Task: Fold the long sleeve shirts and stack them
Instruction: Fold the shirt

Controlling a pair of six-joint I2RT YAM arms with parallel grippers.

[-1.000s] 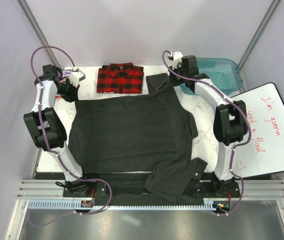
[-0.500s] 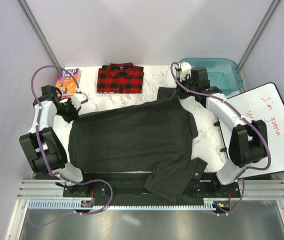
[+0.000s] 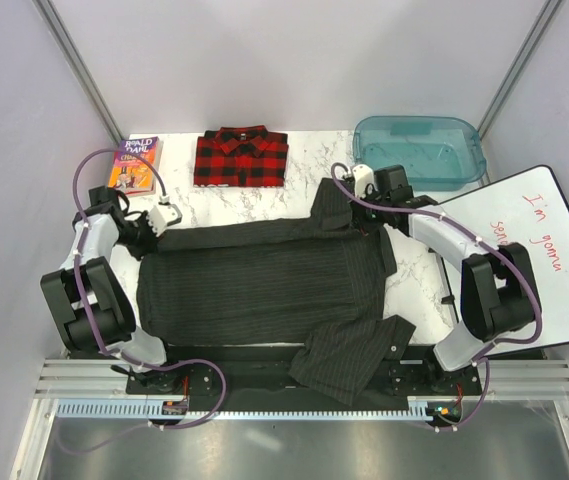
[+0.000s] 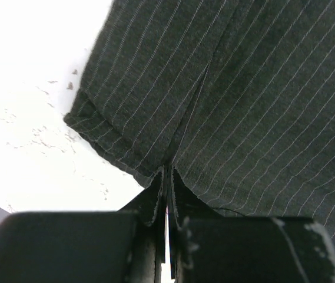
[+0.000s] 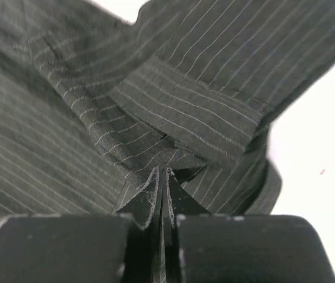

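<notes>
Across the marble tabletop (image 3: 304,165), we pinch the charcoal pinstriped shirt (image 3: 264,285) by its far edge, left end effector (image 4: 166,175) and right end effector (image 5: 162,175) each clamped on one corner, its long axis running side to side, its body nearward of both.

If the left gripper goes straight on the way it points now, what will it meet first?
The dark pinstriped shirt: the left gripper is shut on its edge, and only that fabric seems to lie ahead.
</notes>
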